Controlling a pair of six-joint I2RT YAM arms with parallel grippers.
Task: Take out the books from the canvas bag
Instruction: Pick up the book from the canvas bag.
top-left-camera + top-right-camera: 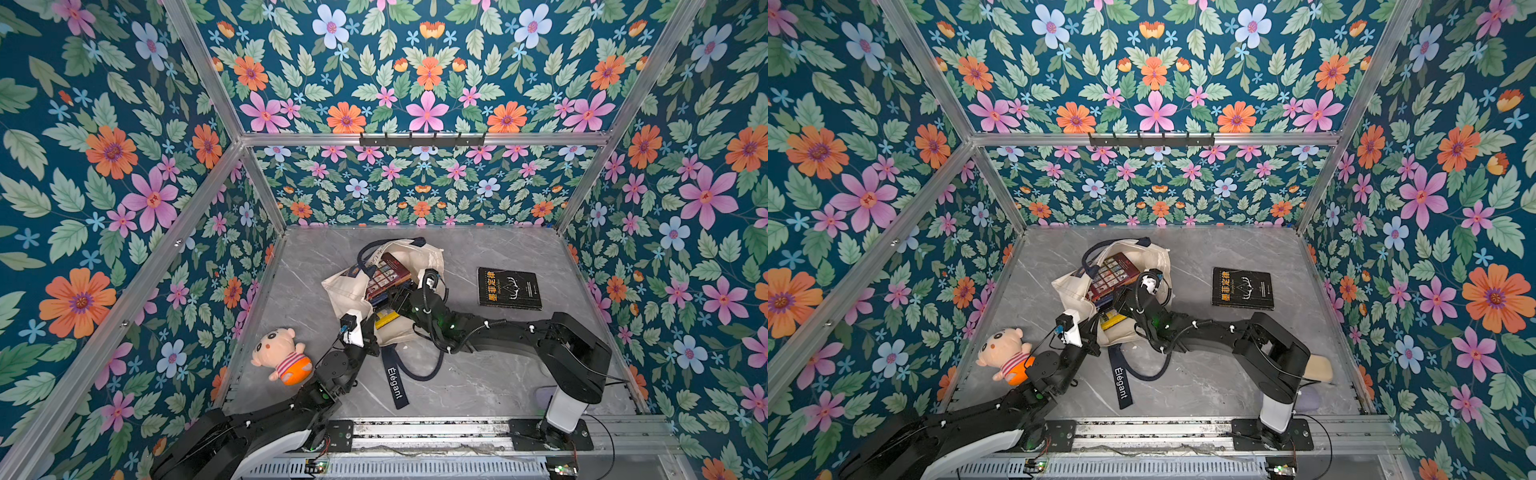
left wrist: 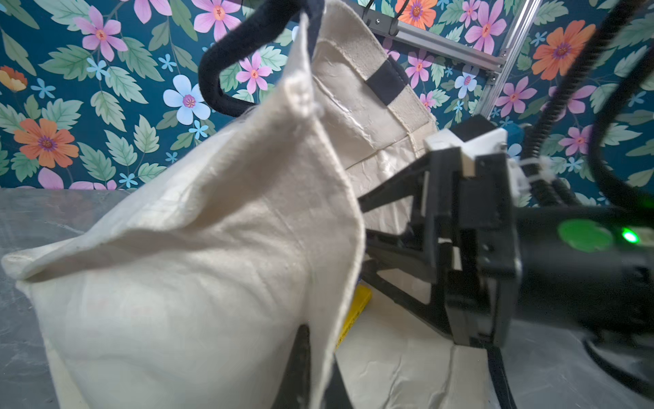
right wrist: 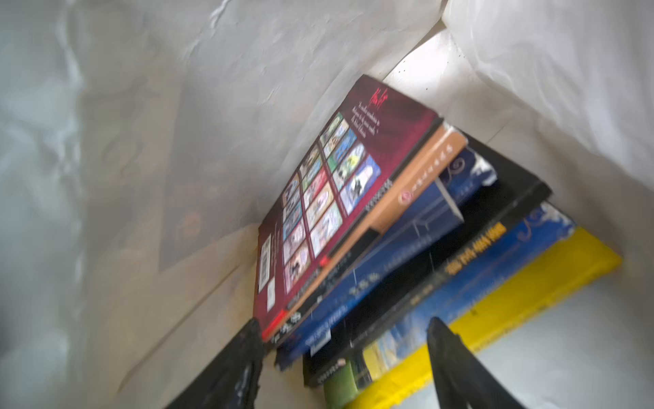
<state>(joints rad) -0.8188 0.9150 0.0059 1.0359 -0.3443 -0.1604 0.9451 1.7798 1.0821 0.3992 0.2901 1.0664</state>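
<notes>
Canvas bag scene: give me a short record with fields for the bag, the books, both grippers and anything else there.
bag: canvas bag lying on the table, mouth open
books inside: stack, maroon on top, yellow lowest
books out: one black book flat on the table
left gripper: shut on the bag's rim, holding it up
right gripper: open, in the bag's mouth at the stack
other: plush doll beside the left arm

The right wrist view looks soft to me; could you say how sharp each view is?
Right wrist view: motion-blurred, book stack titles smeared, right gripper soft. Left wrist view: canvas bag slightly soft up close, wallpaper crisper. Both top views: sharp, evenly lit, black book title legible.
</notes>
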